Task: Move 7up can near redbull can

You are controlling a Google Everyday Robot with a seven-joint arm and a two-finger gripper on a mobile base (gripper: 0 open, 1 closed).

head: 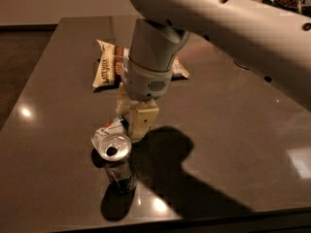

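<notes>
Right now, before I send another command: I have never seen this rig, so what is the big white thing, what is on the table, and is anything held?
There is one camera view, looking down on a dark glossy table. The big white shape is the robot's single arm, coming in from the upper right. Its gripper hangs low over the table. Right against it is the 7up can, tilted; whether it is clamped I cannot tell. Just in front stands the redbull can, upright, with a hole in its silver top. Further back lies a snack bag.
</notes>
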